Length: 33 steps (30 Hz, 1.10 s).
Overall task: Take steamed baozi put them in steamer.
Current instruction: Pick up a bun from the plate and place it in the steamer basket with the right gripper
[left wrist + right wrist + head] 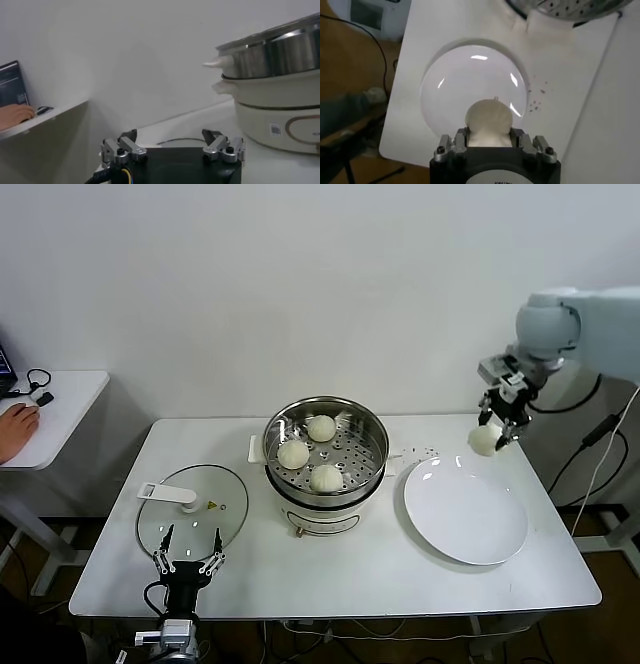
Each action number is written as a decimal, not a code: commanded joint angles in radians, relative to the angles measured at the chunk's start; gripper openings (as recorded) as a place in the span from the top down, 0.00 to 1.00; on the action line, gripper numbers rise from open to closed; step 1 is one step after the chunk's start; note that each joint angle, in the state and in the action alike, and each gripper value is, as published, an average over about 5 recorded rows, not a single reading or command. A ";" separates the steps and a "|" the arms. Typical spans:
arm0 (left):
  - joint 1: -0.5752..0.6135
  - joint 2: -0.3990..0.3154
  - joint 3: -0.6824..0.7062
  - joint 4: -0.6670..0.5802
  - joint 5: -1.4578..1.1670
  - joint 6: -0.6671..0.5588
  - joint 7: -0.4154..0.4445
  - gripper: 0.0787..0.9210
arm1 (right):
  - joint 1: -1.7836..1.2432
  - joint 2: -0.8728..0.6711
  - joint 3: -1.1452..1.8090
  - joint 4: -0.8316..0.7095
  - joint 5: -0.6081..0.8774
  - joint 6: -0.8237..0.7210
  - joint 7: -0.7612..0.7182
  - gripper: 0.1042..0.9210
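Head view: sitting mid-table, round shiny steel steamer (326, 459) on a white base, perforated tray inside carrying three smooth off-white domed buns (311, 454). Lying flat to its left, glass lid (192, 509) with a white handle. Resting to its right, plain white plate (465, 510), glossy. Hanging above the plate's far edge, right gripper (490, 434), arm reaching in from the far right, fingers pointing down and clenching a fourth steamed baozi (484, 440), held clear of the table. Waiting at the near left edge of the white table (330, 569), left gripper (187, 559), prongs spreading apart, holding nothing.

Left wrist view: standing apart, left fingers (124, 148); rising beyond, steamer wall and white side handle (270, 75).

Right wrist view: gripping the pale, slightly pinched bun (488, 121) from both sides, with the plate (455, 90) lying below.
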<state>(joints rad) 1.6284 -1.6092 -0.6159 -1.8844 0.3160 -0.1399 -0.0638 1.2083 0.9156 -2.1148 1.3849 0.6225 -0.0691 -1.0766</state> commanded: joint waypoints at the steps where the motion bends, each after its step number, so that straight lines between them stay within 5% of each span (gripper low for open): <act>1: 0.002 0.008 0.001 -0.011 -0.002 -0.001 0.000 0.12 | 0.145 0.153 -0.016 0.082 0.281 -0.095 0.026 0.45; 16: 0.015 0.006 -0.009 -0.030 -0.001 -0.001 0.000 0.12 | -0.070 0.268 0.164 0.008 0.306 -0.207 0.151 0.45; 33: 0.018 0.000 -0.035 -0.013 -0.003 -0.005 -0.003 0.12 | -0.461 0.300 0.357 -0.179 0.129 -0.249 0.241 0.45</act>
<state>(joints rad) 1.6470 -1.6092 -0.6471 -1.9019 0.3146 -0.1443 -0.0662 0.9753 1.1676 -1.8791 1.3216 0.8271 -0.2958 -0.8797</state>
